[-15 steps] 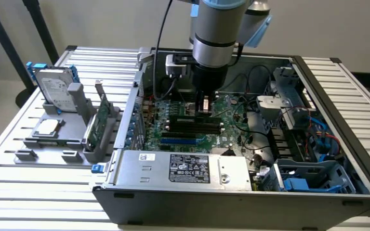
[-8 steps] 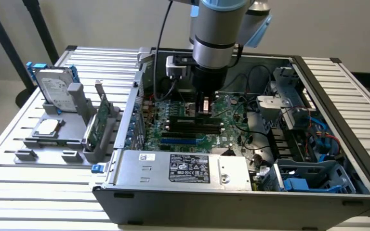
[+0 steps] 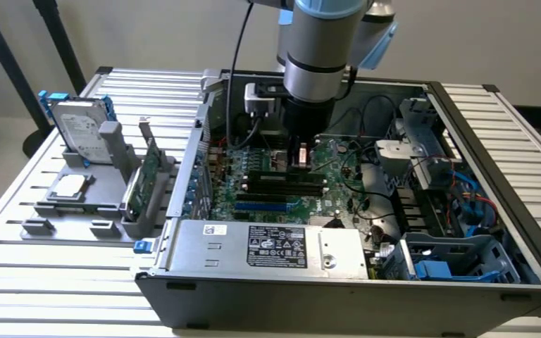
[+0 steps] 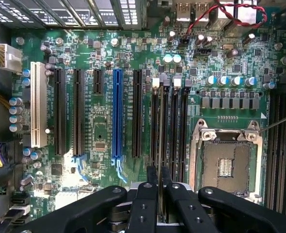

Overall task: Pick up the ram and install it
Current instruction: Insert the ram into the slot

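My gripper (image 3: 301, 163) reaches down into the open computer case (image 3: 496, 183), just above the green motherboard (image 3: 280, 193). In the wrist view its two black fingers (image 4: 151, 180) stand close together, shut on the ram (image 4: 160, 194), which shows as a thin strip seen edge-on between them. The strip lines up along the black memory slots (image 4: 160, 126), beside the empty processor socket (image 4: 225, 165). I cannot tell whether the ram touches a slot.
On the exterior view's left, a grey fixture (image 3: 82, 211) holds a hard drive (image 3: 78, 127), a square silver chip (image 3: 68, 186) and a green expansion card (image 3: 139, 186). A power supply (image 3: 270, 243), drive cage (image 3: 430, 141) and cables (image 3: 365, 176) crowd the case.
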You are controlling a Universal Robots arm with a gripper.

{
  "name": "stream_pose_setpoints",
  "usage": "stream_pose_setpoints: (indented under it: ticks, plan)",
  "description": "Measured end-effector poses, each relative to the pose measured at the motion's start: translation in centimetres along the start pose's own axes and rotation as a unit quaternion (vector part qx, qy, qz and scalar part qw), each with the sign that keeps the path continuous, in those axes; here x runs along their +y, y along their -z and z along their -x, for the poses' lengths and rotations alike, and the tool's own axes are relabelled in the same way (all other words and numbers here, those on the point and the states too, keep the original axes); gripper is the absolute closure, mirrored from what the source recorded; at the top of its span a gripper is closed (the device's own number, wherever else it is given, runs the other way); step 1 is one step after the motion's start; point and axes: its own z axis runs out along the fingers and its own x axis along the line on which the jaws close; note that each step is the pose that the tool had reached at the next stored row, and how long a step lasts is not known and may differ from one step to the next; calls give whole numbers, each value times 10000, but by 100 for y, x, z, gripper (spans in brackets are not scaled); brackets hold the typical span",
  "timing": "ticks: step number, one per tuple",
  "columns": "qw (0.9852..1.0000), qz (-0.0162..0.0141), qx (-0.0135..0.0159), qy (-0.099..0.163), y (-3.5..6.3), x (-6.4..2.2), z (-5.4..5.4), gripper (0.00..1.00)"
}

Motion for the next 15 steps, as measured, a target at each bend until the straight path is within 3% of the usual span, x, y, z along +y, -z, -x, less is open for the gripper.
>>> stream_pose_setpoints:
  ticks: [15]
  plan:
    - [10000,4,9,1,-60,-3,0,86]
